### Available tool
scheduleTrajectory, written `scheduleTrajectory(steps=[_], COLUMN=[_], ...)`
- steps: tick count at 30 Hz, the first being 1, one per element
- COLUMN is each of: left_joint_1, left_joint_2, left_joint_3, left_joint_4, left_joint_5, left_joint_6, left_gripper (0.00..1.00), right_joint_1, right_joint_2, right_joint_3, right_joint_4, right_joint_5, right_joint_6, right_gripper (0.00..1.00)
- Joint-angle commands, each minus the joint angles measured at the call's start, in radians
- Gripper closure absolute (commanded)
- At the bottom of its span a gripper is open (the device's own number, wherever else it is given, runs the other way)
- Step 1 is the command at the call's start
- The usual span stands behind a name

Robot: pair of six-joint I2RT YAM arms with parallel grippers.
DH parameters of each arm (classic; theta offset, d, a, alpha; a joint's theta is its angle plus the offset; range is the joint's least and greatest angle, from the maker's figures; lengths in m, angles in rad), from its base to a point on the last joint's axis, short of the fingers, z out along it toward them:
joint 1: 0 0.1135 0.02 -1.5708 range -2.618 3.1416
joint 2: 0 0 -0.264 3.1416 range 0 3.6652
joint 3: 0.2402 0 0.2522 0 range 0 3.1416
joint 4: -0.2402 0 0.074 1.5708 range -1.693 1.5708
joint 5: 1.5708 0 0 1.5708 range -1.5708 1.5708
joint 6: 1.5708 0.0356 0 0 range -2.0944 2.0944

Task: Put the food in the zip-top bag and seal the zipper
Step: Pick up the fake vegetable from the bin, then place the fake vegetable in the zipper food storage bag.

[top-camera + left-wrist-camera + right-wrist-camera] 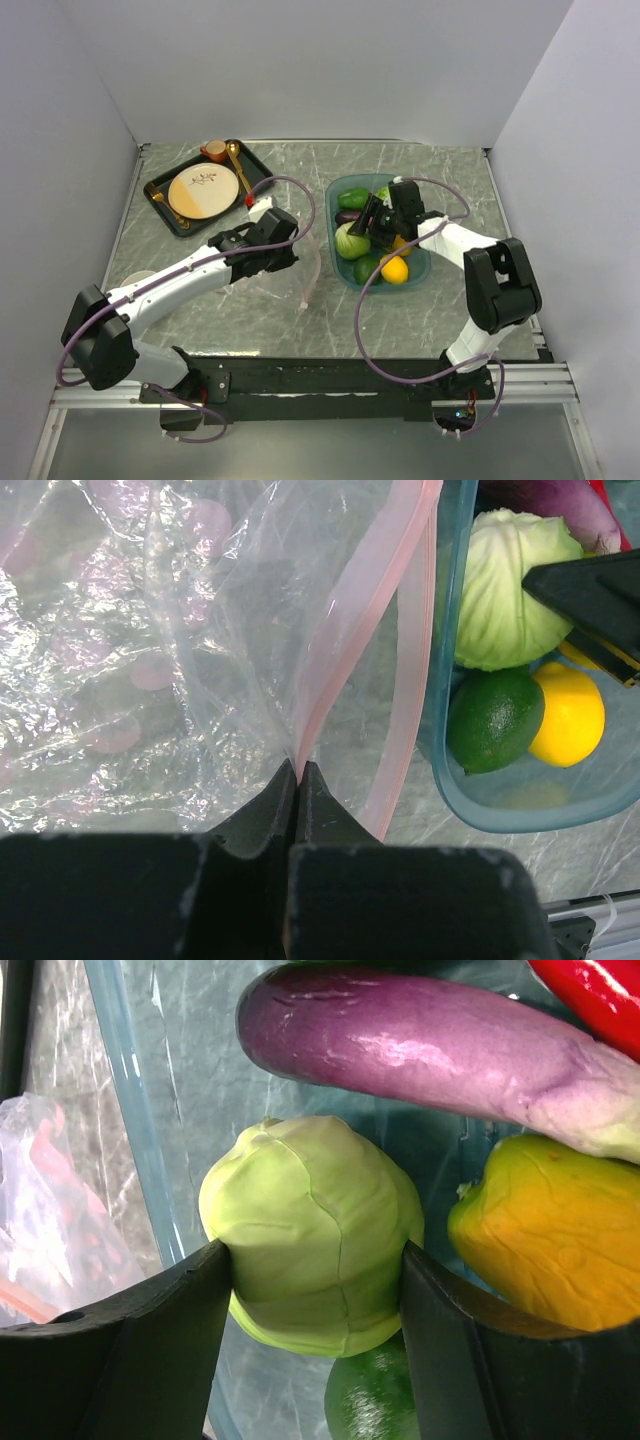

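worktop (440,300): grey-green marble, top view used for clock bearings
zip-top bag (150,630): clear, crinkled, held up by its mouth edge near centre, at 9 o'clock of the tub, mouth facing the tub
teal tub (418,275): 2 o'clock of centre, all the food is in it, none in the bag
black tray (152,195): 10 o'clock corner, carries a round plate (203,190)
left gripper (298,770): jaws clenched on the bag's mouth edge, right at the pink zipper (350,610); mouth gapes, strips apart
right gripper (315,1260): down in the tub, jaws grasping the green cabbage (310,1220), one pad on each flank
eggplant (420,1040): 12 o'clock of cabbage, lying across
mango (550,1230): 3 o'clock of cabbage, just beside the jaw
lime (495,720): 5 o'clock of cabbage, touching the lemon (570,715)
chili (590,985): only a red tip shows, beyond the eggplant
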Motion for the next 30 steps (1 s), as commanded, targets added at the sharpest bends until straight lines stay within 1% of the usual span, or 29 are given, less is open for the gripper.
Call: scheduleTrajectory(steps=[1, 6, 10, 14, 18, 23, 28, 30], left_joint_1=[0.003, 0.003, 0.004, 0.004, 0.006, 0.004, 0.004, 0.004], left_joint_2=[-0.035, -0.037, -0.035, -0.031, -0.024, -0.021, -0.026, -0.032], left_joint_3=[-0.003, 0.0, 0.007, 0.026, 0.038, 0.044, 0.047, 0.047], left_joint_4=[0.022, 0.017, 0.02, 0.023, 0.029, 0.042, 0.049, 0.046], left_joint_5=[-0.003, -0.011, -0.008, -0.005, 0.0, 0.013, 0.024, 0.029], left_joint_6=[0.004, 0.003, 0.006, 0.009, 0.011, 0.009, 0.012, 0.015], left_gripper=[0.99, 0.99, 0.99, 0.99, 0.99, 0.99, 0.99, 0.99], right_joint_1=[-0.002, 0.0, 0.001, 0.007, 0.055, 0.18, 0.288, 0.305], right_joint_2=[-0.119, -0.243, -0.372, -0.48, -0.576, -0.6, -0.551, -0.515], right_joint_3=[-0.016, -0.02, -0.025, -0.054, -0.091, -0.135, -0.144, -0.119], right_joint_4=[0.034, 0.002, -0.043, -0.089, -0.121, -0.111, -0.052, -0.049], right_joint_5=[-0.053, -0.024, -0.002, -0.01, -0.014, 0.005, 0.028, 0.048], right_joint_6=[-0.029, -0.044, -0.066, -0.075, -0.074, -0.041, 0.005, 0.003], right_gripper=[0.97, 0.98, 0.97, 0.97, 0.96, 0.96, 0.96, 0.96])
